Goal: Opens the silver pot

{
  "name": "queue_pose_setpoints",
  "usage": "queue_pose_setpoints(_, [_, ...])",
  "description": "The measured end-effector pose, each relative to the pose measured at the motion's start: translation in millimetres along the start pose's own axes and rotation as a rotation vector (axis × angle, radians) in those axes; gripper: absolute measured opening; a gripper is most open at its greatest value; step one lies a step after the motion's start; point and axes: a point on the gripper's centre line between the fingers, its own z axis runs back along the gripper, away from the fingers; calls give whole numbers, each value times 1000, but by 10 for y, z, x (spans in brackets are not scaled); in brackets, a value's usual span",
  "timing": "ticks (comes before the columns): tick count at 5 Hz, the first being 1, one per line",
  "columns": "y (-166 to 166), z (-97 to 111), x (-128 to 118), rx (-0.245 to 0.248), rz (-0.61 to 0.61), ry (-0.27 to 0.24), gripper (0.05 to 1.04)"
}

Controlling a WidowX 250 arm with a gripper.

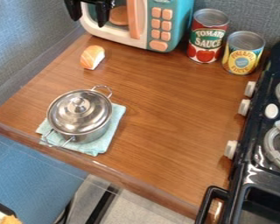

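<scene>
The silver pot [94, 134] sits upright on a folded light-blue cloth [115, 127] near the front left edge of the wooden surface [171, 113], its lid [92, 114] on. The tool [89, 22] hangs at the top left, in front of the toy microwave [141, 22], its two fingers spread well apart and holding nothing. A piece of toy sushi [92, 57] lies between the microwave and the pot.
</scene>
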Motion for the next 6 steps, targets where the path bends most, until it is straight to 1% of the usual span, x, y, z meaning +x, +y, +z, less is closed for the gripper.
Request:
queue_pose_setpoints(1, [-40,-179,-66,-19,1,41,1000])
queue_pose_setpoints(2, [-203,-211,-401,-69,-18,66,1000])
queue_pose_setpoints(3, [-364,91,-688,-104,-68,11,1000])
queue_pose_setpoints(4, [-479,209,-1045,-135,-122,9,1000])
queue_pose_setpoints(5, [-583,221,-1333,-132,-180,18,1000])
queue_pose_setpoints(6, [-728,246,-1531,-113,-248,-2,1000])
